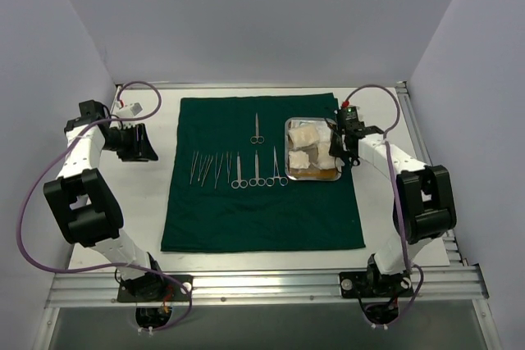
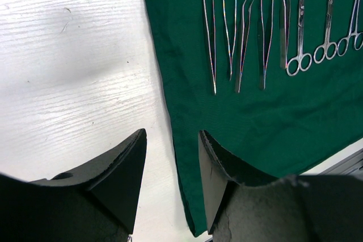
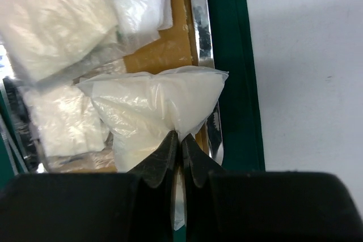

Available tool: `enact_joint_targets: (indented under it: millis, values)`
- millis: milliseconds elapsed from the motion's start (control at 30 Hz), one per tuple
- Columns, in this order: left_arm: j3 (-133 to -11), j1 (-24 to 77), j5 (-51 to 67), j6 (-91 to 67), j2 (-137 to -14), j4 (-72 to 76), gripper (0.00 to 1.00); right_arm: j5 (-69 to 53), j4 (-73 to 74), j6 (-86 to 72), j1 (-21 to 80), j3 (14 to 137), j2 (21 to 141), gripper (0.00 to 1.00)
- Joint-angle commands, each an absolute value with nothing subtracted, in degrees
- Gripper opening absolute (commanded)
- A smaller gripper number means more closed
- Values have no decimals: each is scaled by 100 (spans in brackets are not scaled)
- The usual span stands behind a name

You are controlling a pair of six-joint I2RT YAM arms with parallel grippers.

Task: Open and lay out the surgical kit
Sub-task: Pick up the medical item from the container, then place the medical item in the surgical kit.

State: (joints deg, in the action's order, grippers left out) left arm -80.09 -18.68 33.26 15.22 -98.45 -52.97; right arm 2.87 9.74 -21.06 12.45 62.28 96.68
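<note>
The green cloth (image 1: 262,202) lies flat and spread open on the white desk (image 1: 148,194), between the 2 arms. On its upper right part sits the steel tray (image 1: 312,122), close to the cloth's right edge.

The right hand (image 3: 181,140) is over the tray's right rim, its 2 fingers pinched together on the edge of a clear packet (image 3: 159,106) with white gauze inside. The packet bunches up where the fingertips meet. Whether it is lifted off the tray or resting on it I cannot tell from the wrist view. Beside it in the tray lie more gauze packets (image 3: 51,21) on a tan sheet (image 3: 164,49).

The left hand (image 2: 172,140) hangs over the cloth's left edge with its fingers moderately apart and nothing between them. One finger is above bare desk, the other above the green border.

In the middle of the cloth the instruments lie in a row, parallel and not overlapping. The slim forceps (image 2: 209,32) are on the left, perhaps 5 of them, though they are too thin to count surely. 3 ring-handled scissors (image 2: 298,26) lie to their right. 1 more ring-handled instrument (image 1: 257,129) lies alone higher up on the cloth, just left of the tray.
</note>
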Motion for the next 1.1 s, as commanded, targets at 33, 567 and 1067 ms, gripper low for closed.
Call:
enact_joint_targets:
  millis: [33,567,1067]
  values:
    - [-8323,-1846,3437,1521,-9633,-5335,51,536,1362,-2021,1380,6635,8887,0]
    - [-8437,-1819,3639,1503,-9545,-5511,50,1415,205,-2812,2935,7848,8648,0]
    - [-8306,-1793,3498,1599,-9518,-5520,51,1011,-518,-3348,4025,12549,13006,0]
